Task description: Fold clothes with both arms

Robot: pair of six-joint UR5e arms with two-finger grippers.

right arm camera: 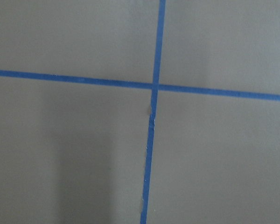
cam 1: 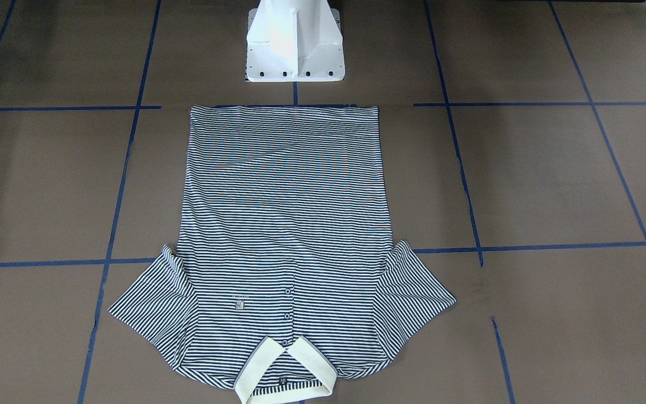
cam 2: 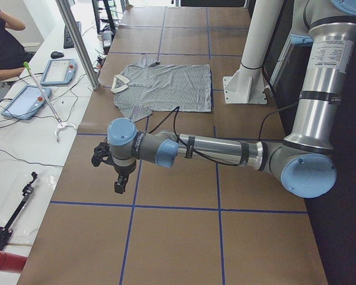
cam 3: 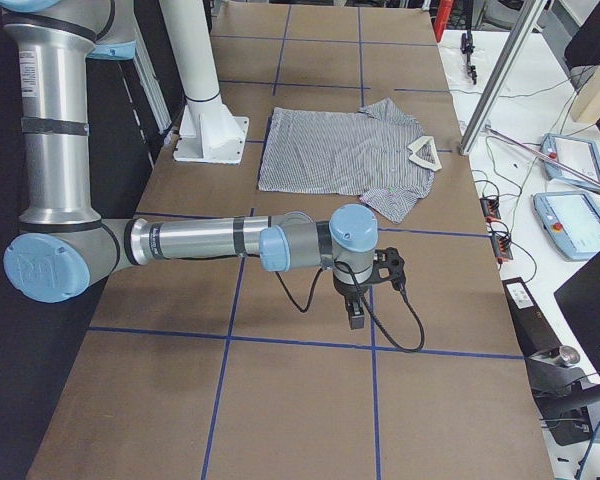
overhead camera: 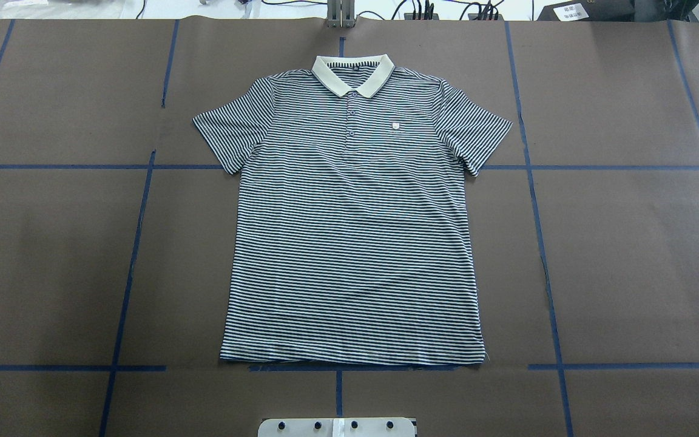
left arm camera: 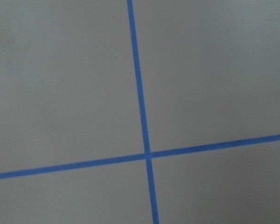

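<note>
Left arm sat nearest the left-end camera, stretched out low, with the left gripper pointing down over bare brown table cover. Jaw state: couldn't tell, since it showed only in the side view. The wrist cam under it showed just a blue tape cross, so nothing was held or touched. My read was a pose in mid-move, putting the arm outside the overhead view and off the cloth.

Polo shirt lay well apart from that gripper, further along the table toward the middle. It was flat and front up, both sleeves spread. The collar was on the operators' side and the hem toward the white pedestal. It was squared to the tape grid, roughly midway between the two grippers, probably so each arm got a mirrored reach to its own side. No fold had been made yet.

Right arm mirrored the left. The right gripper pointed down over bare cover, well apart from the shirt on its other side. Jaws: again couldn't tell. Its wrist cam showed only tape.

Obstructions:
- Nothing lay between either gripper and the shirt.
- An aluminium post stood just beyond the collar at the table edge, a risk for collar-end grasps.
- The cable loop hanging off the right wrist could drag on fabric.
- Teach pendants and a seated person were past the edge, clear of the work area.
</note>
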